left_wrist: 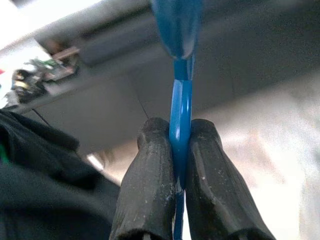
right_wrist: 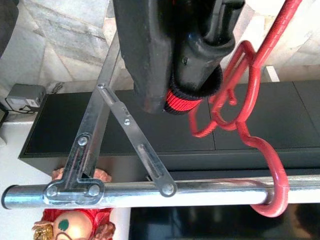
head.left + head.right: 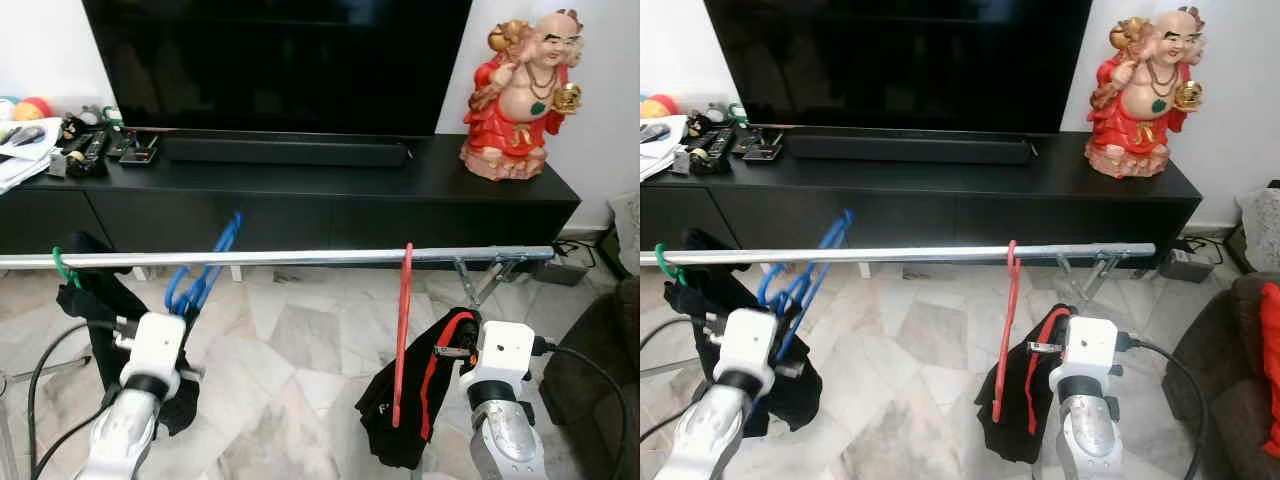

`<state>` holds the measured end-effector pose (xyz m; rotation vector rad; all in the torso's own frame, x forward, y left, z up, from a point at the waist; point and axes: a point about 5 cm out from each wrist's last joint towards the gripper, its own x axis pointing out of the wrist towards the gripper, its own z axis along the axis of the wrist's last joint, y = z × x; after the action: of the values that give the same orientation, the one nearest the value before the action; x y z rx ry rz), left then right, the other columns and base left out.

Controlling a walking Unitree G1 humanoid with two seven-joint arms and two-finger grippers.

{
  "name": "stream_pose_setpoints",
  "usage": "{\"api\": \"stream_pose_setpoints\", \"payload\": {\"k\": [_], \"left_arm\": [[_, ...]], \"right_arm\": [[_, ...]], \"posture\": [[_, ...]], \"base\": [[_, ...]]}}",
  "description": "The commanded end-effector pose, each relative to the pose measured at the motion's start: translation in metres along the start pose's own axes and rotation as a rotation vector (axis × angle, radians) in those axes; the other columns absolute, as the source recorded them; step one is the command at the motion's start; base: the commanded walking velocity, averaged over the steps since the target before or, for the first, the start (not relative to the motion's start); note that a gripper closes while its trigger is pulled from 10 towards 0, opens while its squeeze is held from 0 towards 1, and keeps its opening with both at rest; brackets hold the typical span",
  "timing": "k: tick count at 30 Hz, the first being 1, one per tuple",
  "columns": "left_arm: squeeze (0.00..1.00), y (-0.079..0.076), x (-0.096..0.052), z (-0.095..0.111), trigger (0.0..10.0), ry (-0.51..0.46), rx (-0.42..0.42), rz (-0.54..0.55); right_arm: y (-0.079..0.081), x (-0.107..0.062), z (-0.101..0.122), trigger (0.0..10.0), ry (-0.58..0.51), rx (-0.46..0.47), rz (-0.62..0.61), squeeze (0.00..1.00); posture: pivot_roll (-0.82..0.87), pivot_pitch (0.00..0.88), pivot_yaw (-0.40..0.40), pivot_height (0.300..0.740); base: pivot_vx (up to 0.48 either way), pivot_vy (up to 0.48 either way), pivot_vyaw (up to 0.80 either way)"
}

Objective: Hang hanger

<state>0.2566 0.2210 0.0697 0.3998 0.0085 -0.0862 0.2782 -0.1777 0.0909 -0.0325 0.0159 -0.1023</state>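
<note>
Lower left of the frame, our left tool (image 1: pixel 181 150) pinches the blue hanger (image 3: pixel 205 270), whose hook reaches up across the metal rail (image 3: pixel 300 258) but looks not yet seated; a tilt could let it slip off. Lower right, our right tool (image 3: pixel 450 345) sits by the red hanger (image 3: pixel 402 330), already hooked on. That tool grips a black-and-red garment. Dark clothes hang near both hangers' lower ends.

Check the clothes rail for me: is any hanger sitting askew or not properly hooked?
Yes. The blue plastic hanger is tilted, its top poking above the silver metal rail rather than hooked over it; the left end effector is shut on it. The empty red plastic hanger hangs hooked and straight.
</note>
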Motion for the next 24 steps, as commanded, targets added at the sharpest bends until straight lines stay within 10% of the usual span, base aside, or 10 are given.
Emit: {"api": "stream_pose_setpoints", "payload": {"k": [1, 2, 4, 6, 14, 24], "left_arm": [[0.0, -0.006, -0.004, -0.007, 1.4, 0.031, 0.018, -0.035], [0.0, -0.008, -0.006, -0.013, 5.2, 0.063, 0.017, -0.046], [0.0, -0.009, -0.007, -0.017, 5.2, 0.085, 0.018, -0.054], [0.0, -0.015, -0.011, -0.031, 10.0, 0.157, 0.015, -0.077], [0.0, -0.034, -0.048, -0.106, 10.0, 0.595, -0.183, 0.029], [0.0, -0.05, -0.08, -0.133, 10.0, 0.79, -0.191, 0.008]], "right_arm": [[0.001, 0.002, 0.006, 10.0, -0.031, -0.003, 0.002, 0.0], [0.002, 0.002, 0.006, 10.0, -0.031, -0.002, 0.002, 0.0], [0.002, 0.002, 0.006, 10.0, -0.032, -0.002, 0.002, 0.0], [0.001, 0.003, 0.007, 10.0, -0.032, -0.002, 0.003, 0.0], [-0.001, -0.001, -0.005, 10.0, 0.008, -0.007, -0.002, 0.0], [-0.012, -0.023, -0.051, 10.0, 0.174, -0.024, -0.046, 0.0]], "posture": [[0.1, 0.077, -0.021, 0.74], [0.1, 0.077, -0.021, 0.74], [0.1, 0.077, -0.021, 0.74], [0.1, 0.078, -0.024, 0.74], [0.08, 0.078, -0.014, 0.74], [0.08, 0.072, -0.005, 0.74]], "base": [[0.0, 0.0, 0.0], [0.0, 0.0, 0.0], [0.0, 0.0, 0.0], [0.0, 0.0, 0.0], [0.0, 0.0, 0.0], [0.0, 0.0, 0.0]]}}
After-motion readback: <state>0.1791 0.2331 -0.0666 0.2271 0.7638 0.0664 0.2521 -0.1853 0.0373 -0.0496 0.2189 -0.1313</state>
